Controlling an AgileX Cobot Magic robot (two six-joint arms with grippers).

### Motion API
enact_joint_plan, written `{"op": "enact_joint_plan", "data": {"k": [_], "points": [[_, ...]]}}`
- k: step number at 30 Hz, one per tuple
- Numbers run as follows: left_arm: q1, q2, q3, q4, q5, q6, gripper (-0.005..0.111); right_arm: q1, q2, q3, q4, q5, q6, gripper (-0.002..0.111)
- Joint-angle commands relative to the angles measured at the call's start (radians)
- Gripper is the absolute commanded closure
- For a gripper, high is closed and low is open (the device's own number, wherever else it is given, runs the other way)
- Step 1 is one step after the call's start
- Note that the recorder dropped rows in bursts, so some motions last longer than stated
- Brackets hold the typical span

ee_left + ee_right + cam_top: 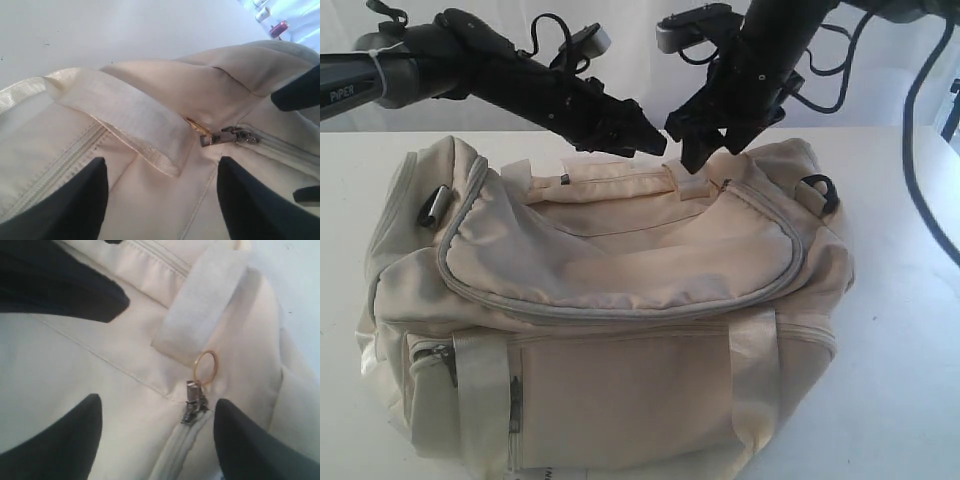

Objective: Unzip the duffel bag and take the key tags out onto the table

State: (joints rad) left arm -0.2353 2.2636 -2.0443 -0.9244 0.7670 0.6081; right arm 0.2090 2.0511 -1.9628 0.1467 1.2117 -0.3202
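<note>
The cream duffel bag [620, 330] lies zipped shut on the white table [905, 350]; the key tags are hidden. My left gripper [645, 135] and right gripper [703, 150] hover close together over the bag's far top edge, by a webbing strap [685, 183]. The left gripper [162, 161] is open over bare fabric, with the strap [125, 112] and a metal zipper slider [222, 136] just ahead. Also open, the right gripper [157, 401] stands over the same slider [196, 402], whose gold ring [205, 367] lies flat beside one fingertip [225, 412]. Nothing is held.
A grey zipper [620, 308] arcs round the top flap, with another pull at the left end [433, 205]. A black D-ring [820, 190] sits at the right end. Black cables [920, 150] hang at the right. Bare table lies right of the bag.
</note>
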Motion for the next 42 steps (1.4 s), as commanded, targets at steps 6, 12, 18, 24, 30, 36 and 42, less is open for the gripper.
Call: {"op": "enact_joint_plan", "data": {"k": [6, 12, 18, 24, 30, 36, 42], "points": [[-0.012, 0.126, -0.113, -0.181, 0.066, -0.024, 0.041, -0.001, -0.078, -0.040, -0.054, 0.009, 0.049, 0.048], [-0.056, 0.192, -0.165, -0.172, 0.055, -0.055, 0.042, -0.001, -0.084, -0.040, -0.053, 0.009, 0.049, 0.048], [-0.057, 0.213, -0.191, -0.168, 0.006, -0.089, 0.076, -0.001, -0.084, -0.040, -0.053, 0.009, 0.045, 0.048], [-0.011, 0.184, -0.191, -0.188, 0.067, -0.033, 0.107, -0.001, -0.053, -0.040, -0.021, 0.009, 0.030, 0.048], [0.017, 0.151, -0.191, -0.179, 0.148, -0.020, 0.107, -0.001, -0.004, -0.038, -0.010, 0.001, 0.003, 0.048], [0.017, 0.123, -0.191, -0.166, 0.172, 0.001, 0.107, -0.001, 0.046, -0.038, -0.017, -0.098, -0.043, 0.048], [0.017, 0.120, -0.191, -0.166, 0.201, 0.019, 0.107, -0.001, 0.061, -0.038, -0.100, -0.187, -0.041, 0.048]]}}
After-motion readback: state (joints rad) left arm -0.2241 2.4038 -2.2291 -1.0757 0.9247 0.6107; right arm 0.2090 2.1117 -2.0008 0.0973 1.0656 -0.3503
